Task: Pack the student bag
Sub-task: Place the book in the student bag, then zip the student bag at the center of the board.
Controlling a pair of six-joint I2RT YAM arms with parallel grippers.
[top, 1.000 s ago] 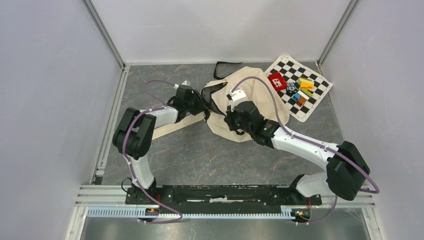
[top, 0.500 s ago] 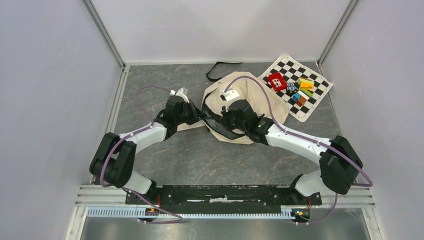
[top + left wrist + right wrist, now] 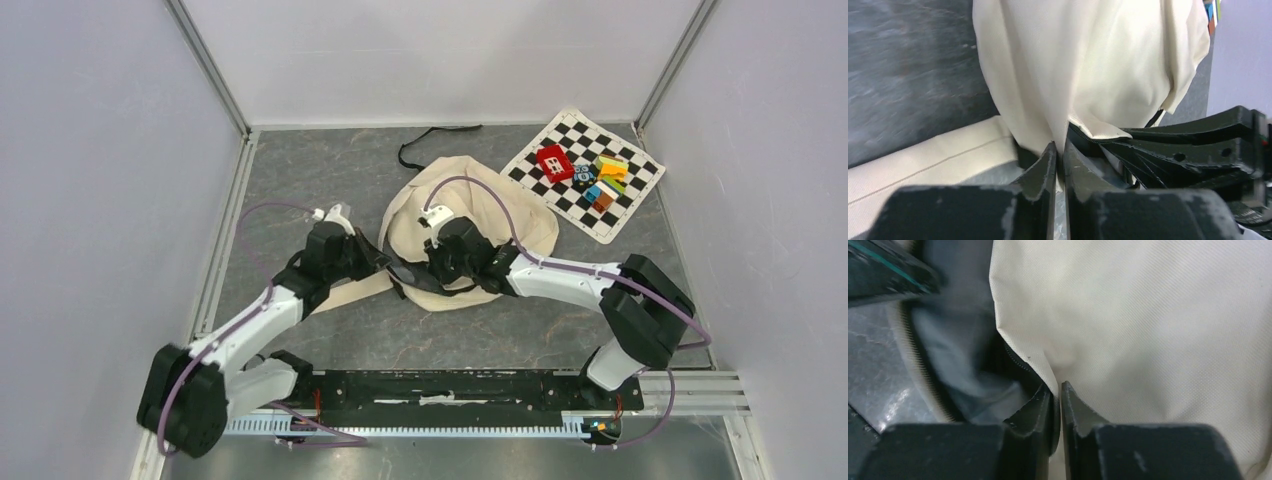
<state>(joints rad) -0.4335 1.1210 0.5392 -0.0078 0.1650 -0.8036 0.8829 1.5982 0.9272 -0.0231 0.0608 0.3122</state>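
Grey marbled tabletop (image 3: 480, 330) inside a pale-walled enclosure, w/ metal posts at the far corners. Your biggest item is the student bag (image 3: 505, 215): cream canvas, slumped in a heap at centre, a bit toward the far side, w/ its near edge between your two arms.

The left arm (image 3: 250, 325) reaches in from the near-left corner and the right arm (image 3: 560, 280) from the near right. Both wrists meet at the bag's near-left edge, close together.

A cream flap (image 3: 345, 295) of the bag lies flat on the tabletop under the left arm. A chequered mat (image 3: 585, 175) sits at far right, just beside the bag but not under it. A thin black strap (image 3: 430, 140) loops out behind the bag on the far side. On the mat is a small cluster of coloured blocks (image 3: 603, 183), plus a red one (image 3: 553, 162) nearer the bag.

In the left wrist view, the left jaws are pinched together on a fold of the cream canvas (image 3: 1088, 65). In the right wrist view, the right jaws are likewise squeezed onto the fabric edge (image 3: 1158, 315), right by the black zip (image 3: 915, 365). Grey lining (image 3: 963, 350) shows in the gap, so the bag mouth is partly agape there.
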